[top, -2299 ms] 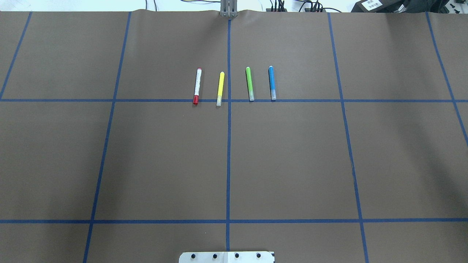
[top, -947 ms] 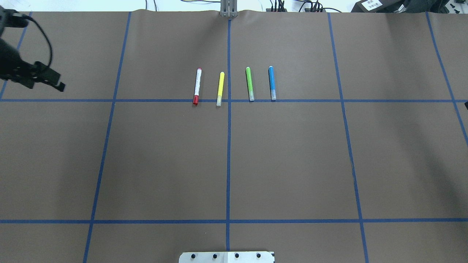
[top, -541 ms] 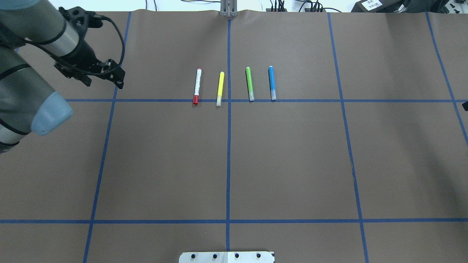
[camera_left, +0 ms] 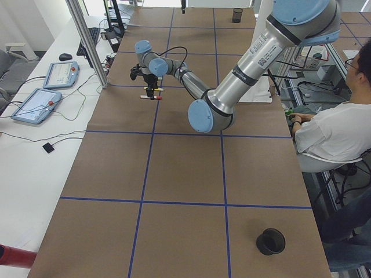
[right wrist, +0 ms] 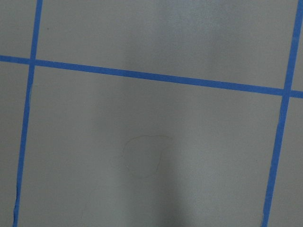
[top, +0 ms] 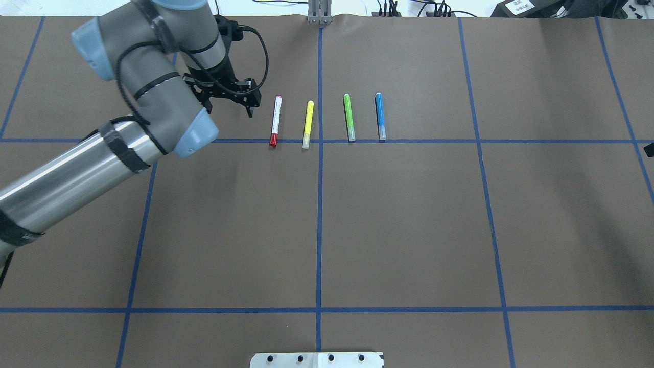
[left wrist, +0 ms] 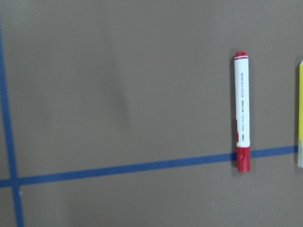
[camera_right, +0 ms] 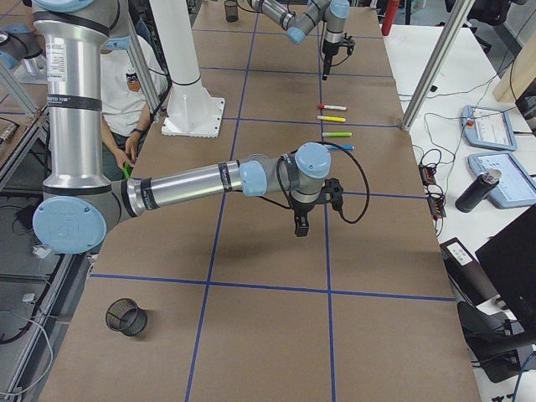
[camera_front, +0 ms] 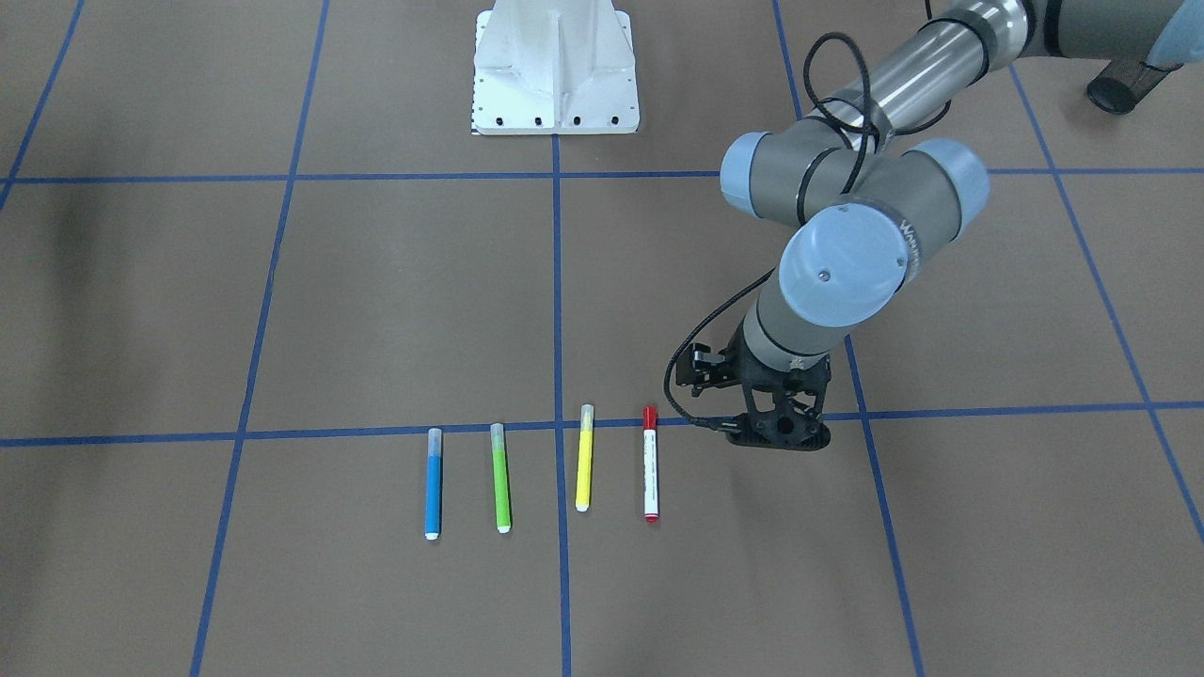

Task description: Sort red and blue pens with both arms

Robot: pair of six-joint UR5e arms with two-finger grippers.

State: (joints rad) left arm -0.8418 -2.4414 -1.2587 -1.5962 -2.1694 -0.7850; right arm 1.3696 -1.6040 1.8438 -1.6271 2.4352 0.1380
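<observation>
- L gripper (camera_front: 779, 436): jaws spread apart, nothing btwn them, touching nothing. Hangs fingers-down over the table paper (top: 409, 230), just beside the red pen (top: 276, 120), on the side away from the other markers.
- L arm (top: 76, 168) reaches in across the table's L half, elbow bent, black cable looping at the wrist.
- Red pen: white barrel, red cap. Lies flat, cap end toward the robot and crossing a blue tape line (left wrist: 118, 169). L wrist view shows the whole pen at its right, w/ a sliver of yellow at the edge.
- Blue pen (top: 380, 116): flat at the opposite end of the row, well apart from L gripper. Clear cap points toward the robot, ending just short of the same tape line.
- Btwn them: yellow marker (top: 308, 124) just beside red pen, then green marker (top: 349, 117). All 4 lie roughly parallel, none touching. The centre tape line runs btwn yellow & green.
- R gripper (camera_right: 301, 224): over bare paper, well apart from the pens. Can't tell if spread or closed: only the side view shows it, plus a dark sliver at the overhead's right edge. R wrist view has just paper & tape lines.
- R arm (camera_right: 193, 186) stretches low over the table.
- Around: white pedestal (camera_front: 555, 66) at the robot's base; black cup (camera_left: 271, 241) near the table's L end; mesh cup (camera_right: 127, 316) near the R end; seated person (camera_left: 327, 133) beside the table; tablets (camera_left: 35, 104) on the white side bench.
</observation>
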